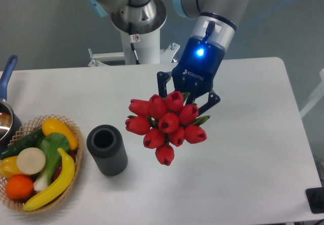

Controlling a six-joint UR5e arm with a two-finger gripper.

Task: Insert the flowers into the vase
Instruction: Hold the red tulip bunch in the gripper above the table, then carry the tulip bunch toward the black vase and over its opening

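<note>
The gripper (185, 94) is clamped around the flowers (165, 124), holding them above the table, right of the vase (107, 149). Carrying step; next, moving left over the vase's mouth.

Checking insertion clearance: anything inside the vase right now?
The vase stands upright on the table, mouth open and dark; nothing sticks out. Its bottom is in shadow, so unseen. The flowers are held in the gripper, off to its right.
</note>
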